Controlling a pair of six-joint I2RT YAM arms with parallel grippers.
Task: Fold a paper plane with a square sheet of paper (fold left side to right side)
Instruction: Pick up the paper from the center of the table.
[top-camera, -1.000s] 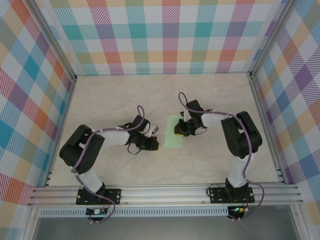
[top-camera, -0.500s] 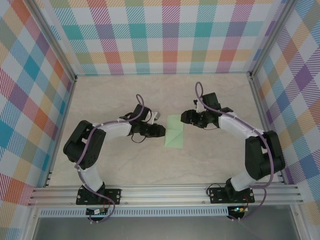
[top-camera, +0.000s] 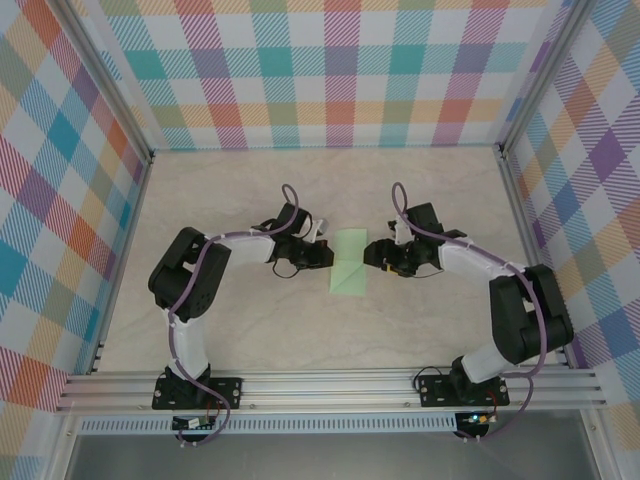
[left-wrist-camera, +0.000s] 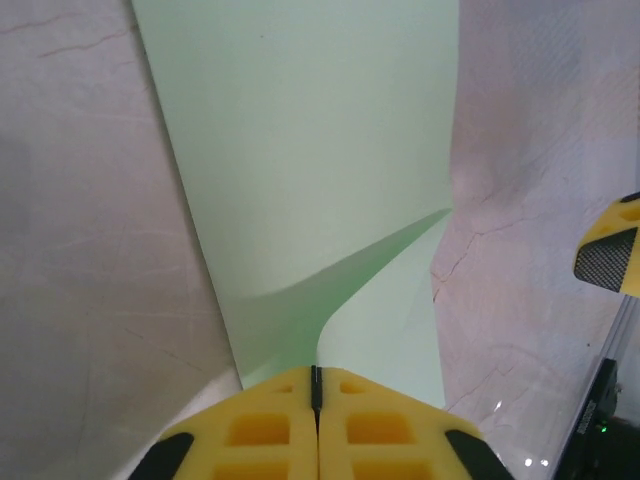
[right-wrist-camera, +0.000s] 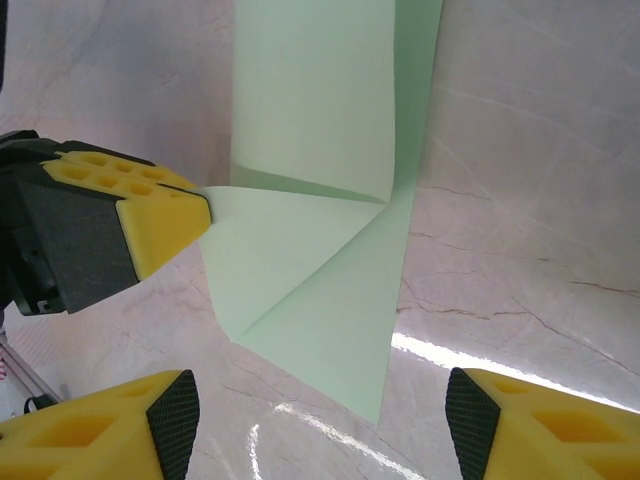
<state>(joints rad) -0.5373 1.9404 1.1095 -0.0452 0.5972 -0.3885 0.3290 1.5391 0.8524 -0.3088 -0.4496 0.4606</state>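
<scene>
Left fingers (left-wrist-camera: 250, 435) clamped together on raised flap of green sheet (left-wrist-camera: 310, 150), pinch point hidden; right fingers (right-wrist-camera: 545, 425) apart, cut off at lower frame edge.

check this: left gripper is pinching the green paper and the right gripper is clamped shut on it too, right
Not the right one. The right wrist view shows the right gripper open, jaws wide apart, not gripping the green paper. The left gripper is pinching it.
</scene>
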